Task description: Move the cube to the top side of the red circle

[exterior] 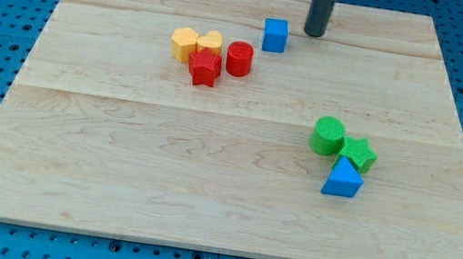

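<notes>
The blue cube (275,35) sits near the view's top, up and to the right of the red circle (239,59), a short red cylinder. A small gap separates them. My tip (314,33) is the lower end of the dark rod and rests on the board just to the right of the blue cube, a short gap away and not touching it.
A red star-like block (205,69) sits just off the red circle's left side. Two yellow blocks (184,43) (210,42) lie above it. At the view's right sit a green cylinder (328,136), a green star (358,153) and a blue triangle (343,178). The wooden board (114,176) lies on a blue pegboard.
</notes>
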Action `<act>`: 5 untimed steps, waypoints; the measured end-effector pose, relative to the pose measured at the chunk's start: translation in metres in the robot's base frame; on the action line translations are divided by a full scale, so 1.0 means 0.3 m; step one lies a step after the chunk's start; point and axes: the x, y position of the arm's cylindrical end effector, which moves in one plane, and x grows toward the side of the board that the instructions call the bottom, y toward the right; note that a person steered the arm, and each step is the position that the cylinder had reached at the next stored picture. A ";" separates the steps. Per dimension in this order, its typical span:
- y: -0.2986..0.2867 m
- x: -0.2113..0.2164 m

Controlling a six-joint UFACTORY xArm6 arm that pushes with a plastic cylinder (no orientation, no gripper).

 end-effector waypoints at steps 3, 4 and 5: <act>-0.229 -0.020; -0.049 0.016; -0.122 0.057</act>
